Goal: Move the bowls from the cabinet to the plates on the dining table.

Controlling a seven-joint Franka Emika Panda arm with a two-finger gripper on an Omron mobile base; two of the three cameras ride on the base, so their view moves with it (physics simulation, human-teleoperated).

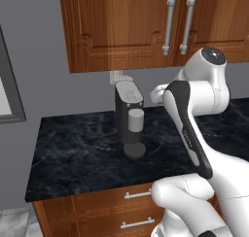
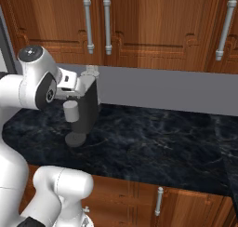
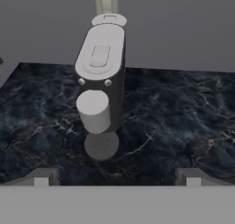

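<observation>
Hovering wide-open, empty claw [image 3: 117, 176], cabinet [image 1: 146, 22] shut above, coffee machine [image 3: 101, 87] ahead

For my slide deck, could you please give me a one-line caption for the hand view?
Open gripper looks down at a dark coffee machine on the black marble counter.

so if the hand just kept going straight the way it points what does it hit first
Most likely the coffee machine, which sits dead ahead between the open hand tips on the black counter. Depth is hard to judge.
</observation>
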